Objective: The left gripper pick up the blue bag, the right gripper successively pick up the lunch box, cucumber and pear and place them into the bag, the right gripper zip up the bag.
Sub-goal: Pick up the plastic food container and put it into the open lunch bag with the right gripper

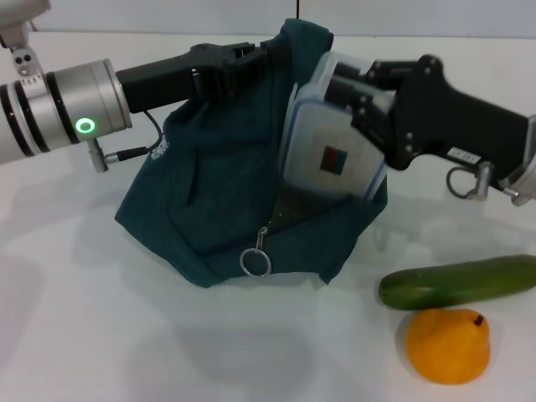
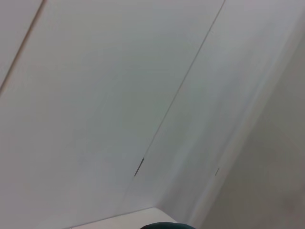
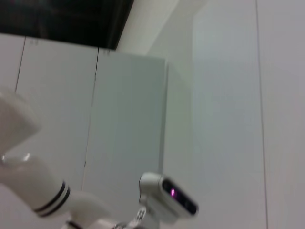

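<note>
With the left gripper (image 1: 264,63) clamped on the blue bag (image 1: 209,193) rim, we keep the right gripper (image 1: 356,100) jaws closed on the lunch box (image 1: 327,142) — tilt it, slide deeper into the opening.

The room is bright and evenly lit, the light soft and seemingly from overhead. On the white table (image 1: 100,335) the shadows are pale and blurry-edged, a faint grey one spreading below the blue bag (image 1: 209,201). The cucumber (image 1: 459,282) carries a thin sheen along its top, and the pear (image 1: 447,345) glows without harsh glare. The head view is fairly sharp. Both wrist views look soft and hazy, showing mostly washed-out pale wall panels.
</note>
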`<state>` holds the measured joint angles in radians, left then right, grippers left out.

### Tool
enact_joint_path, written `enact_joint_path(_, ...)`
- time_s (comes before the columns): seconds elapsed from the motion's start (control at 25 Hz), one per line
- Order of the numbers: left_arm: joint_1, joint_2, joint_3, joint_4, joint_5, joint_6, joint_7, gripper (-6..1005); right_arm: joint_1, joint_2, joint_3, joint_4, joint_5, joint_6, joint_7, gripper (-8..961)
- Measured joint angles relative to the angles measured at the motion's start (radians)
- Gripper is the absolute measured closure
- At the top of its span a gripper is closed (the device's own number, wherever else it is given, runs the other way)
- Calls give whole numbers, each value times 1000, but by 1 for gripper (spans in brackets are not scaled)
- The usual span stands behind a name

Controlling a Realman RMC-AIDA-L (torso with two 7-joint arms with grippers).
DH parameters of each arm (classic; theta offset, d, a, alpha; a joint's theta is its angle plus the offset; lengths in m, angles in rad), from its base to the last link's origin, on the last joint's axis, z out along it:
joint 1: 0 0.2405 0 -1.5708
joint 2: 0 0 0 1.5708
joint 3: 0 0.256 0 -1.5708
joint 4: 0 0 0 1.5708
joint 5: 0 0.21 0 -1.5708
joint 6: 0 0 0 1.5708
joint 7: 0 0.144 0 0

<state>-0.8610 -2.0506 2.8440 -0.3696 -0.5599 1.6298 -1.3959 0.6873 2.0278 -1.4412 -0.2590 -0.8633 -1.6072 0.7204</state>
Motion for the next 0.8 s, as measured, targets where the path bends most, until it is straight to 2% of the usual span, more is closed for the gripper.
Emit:
enact_joint_path(0.16,0,2,0,0,-1,3,0,898,0,0,-26,-6,0,41,14,816)
enact_joint_path(0.4,-3,5,0,0,-1,7,-4,898,38,0,-61,-13,1,149,148,814)
enact_joint_path(0.8,-3,7,0,0,-2,7,-6,897,17,0,-72,-91,1,141,212,811)
